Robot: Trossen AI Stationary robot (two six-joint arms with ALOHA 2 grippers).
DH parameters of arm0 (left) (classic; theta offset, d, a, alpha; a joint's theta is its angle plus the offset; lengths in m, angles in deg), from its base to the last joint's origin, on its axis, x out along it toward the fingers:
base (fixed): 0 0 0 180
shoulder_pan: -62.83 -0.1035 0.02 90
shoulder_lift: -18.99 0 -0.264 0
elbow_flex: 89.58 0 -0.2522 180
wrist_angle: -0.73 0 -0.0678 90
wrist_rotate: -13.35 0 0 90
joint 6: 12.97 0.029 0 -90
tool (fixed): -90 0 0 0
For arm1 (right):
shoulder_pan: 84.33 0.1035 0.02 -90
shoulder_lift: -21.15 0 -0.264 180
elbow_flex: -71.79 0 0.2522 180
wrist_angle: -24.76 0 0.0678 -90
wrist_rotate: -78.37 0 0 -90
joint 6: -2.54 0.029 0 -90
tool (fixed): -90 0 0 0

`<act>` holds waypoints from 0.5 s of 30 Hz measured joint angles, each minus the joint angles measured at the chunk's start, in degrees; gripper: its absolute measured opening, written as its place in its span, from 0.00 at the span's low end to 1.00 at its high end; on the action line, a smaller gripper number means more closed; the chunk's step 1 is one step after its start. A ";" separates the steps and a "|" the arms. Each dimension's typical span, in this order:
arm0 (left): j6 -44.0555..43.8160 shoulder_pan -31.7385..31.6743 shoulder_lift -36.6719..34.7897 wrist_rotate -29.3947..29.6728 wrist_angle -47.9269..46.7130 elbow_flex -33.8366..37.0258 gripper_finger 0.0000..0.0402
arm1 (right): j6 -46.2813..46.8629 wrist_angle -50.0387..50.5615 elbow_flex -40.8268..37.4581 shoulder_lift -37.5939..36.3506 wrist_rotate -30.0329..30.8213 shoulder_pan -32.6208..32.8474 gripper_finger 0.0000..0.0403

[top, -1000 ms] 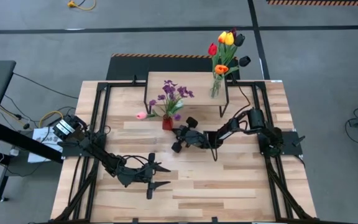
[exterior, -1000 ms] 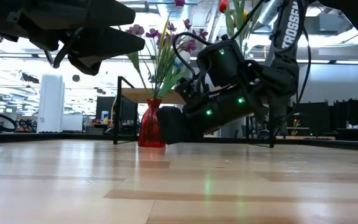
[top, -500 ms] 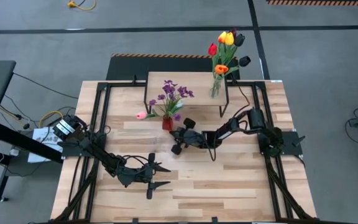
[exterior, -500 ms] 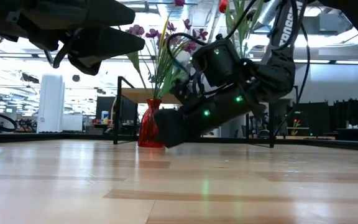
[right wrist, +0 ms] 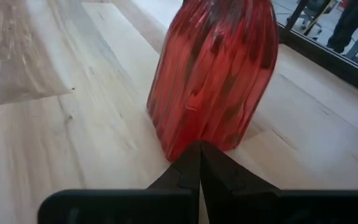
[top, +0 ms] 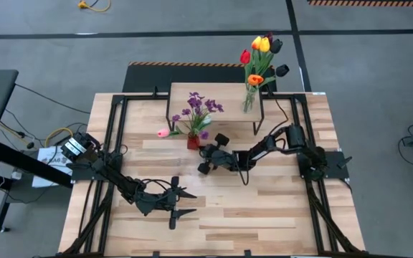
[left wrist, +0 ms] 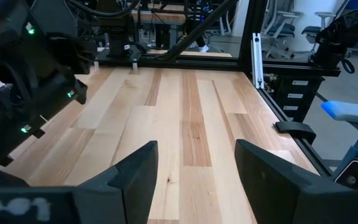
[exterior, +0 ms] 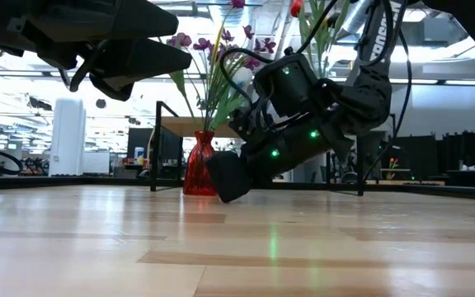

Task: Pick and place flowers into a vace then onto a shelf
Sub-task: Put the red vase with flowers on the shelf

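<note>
Plank tabletop (top: 264,208): right end effector (top: 203,169) pinched together, now lower beside red vase (top: 193,142).

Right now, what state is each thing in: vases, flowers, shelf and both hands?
Red vase: upright on the table, in front of the shelf, holding purple sprigs.
Clear vase: upright on the shelf, holding tulips.
Pink flower: leaning out of the red vase.
Right hand: shut, empty, fingertips low at the red vase's base.
Left hand: open, empty, over bare table.
</note>
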 joint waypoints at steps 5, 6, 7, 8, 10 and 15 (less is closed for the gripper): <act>-0.07 0.00 0.00 0.04 -0.04 0.00 0.51 | -0.04 0.00 0.00 0.00 0.10 -0.37 0.00; -0.09 0.00 0.00 0.07 -0.07 0.00 0.51 | -0.04 0.00 0.00 0.00 0.09 -0.41 0.00; -0.09 0.00 0.00 0.07 -0.13 0.00 0.51 | -0.04 0.02 0.00 0.00 0.07 -0.43 0.00; -0.10 0.00 0.00 0.10 -0.21 0.00 0.51 | -0.07 0.00 0.00 0.00 0.02 -0.48 0.00; -0.11 0.00 0.00 0.14 -0.28 0.00 0.51 | -0.19 -0.28 0.00 0.00 -0.71 -0.63 0.00; -0.16 0.00 0.00 0.13 -0.28 0.00 0.51 | -0.90 -2.35 0.35 0.00 -2.66 -0.80 0.00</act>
